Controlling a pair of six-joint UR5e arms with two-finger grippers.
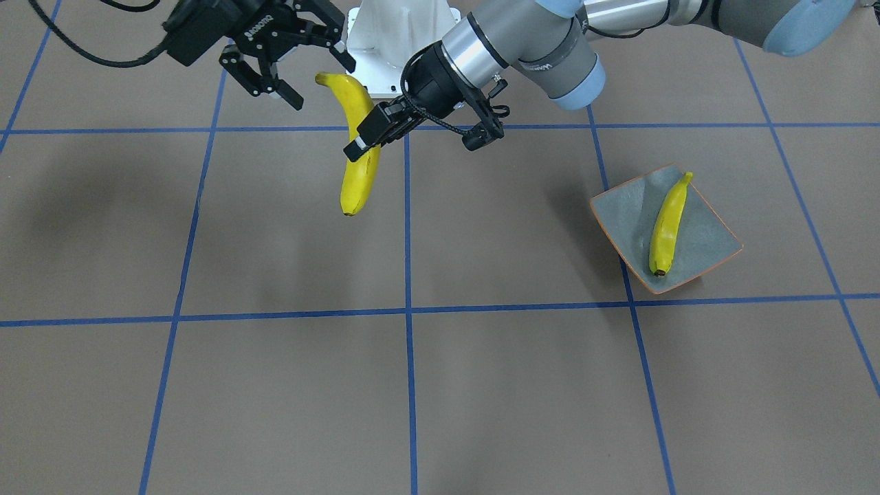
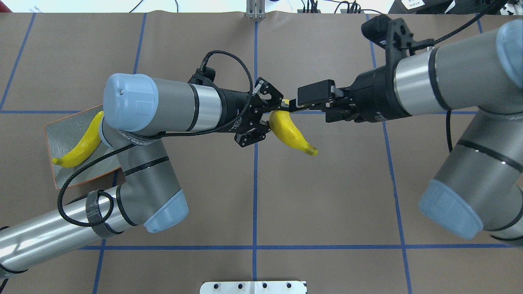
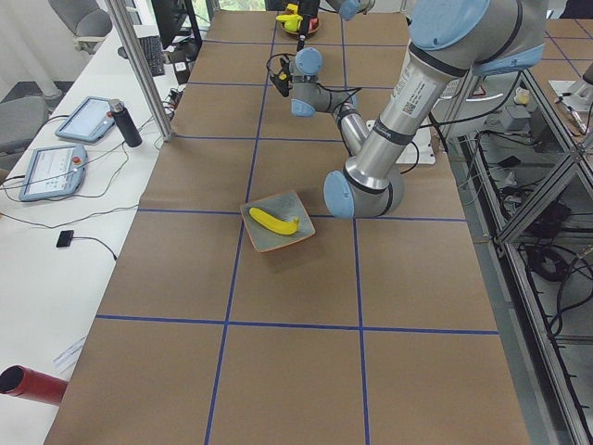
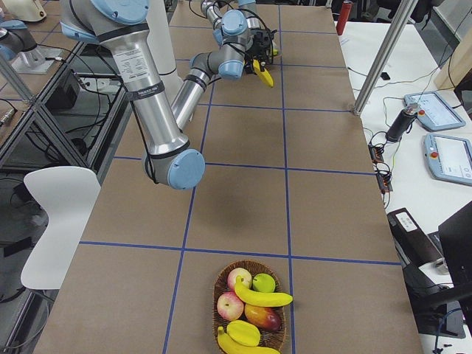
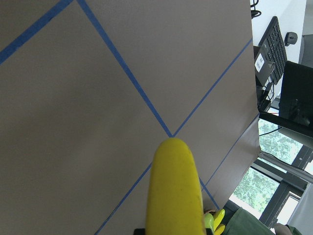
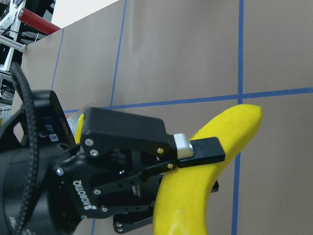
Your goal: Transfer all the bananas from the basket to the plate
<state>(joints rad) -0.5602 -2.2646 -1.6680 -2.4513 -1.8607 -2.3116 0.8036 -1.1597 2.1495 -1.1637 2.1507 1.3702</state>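
Currently held banana point(image 1: 357, 182): in the air above the middle of the surface, hanging steeply with its stem end up and its blunt end down; clear of the surface
Left claw point(image 1: 363, 141): clamped across the middle of the held banana, one finger lying over its front face
Right claw point(image 1: 321, 83): fingers spread wide on either side of the held banana's upper end; whether they touch it cannot be told
Banana on plate point(image 1: 668, 223): lying flat along the plate's diagonal, one tip by the far corner
Plate point(image 1: 708, 240): on the surface towards the robot's left, well apart from the held banana
Basket point(image 4: 219, 295): woven, at the robot's right end of the surface, far from both claws
Bananas in basket: one point(image 4: 265, 297) across the other fruit; one point(image 4: 247, 346) against the near rim
Surface point(image 1: 481, 385): brown, crossed by blue tape lines
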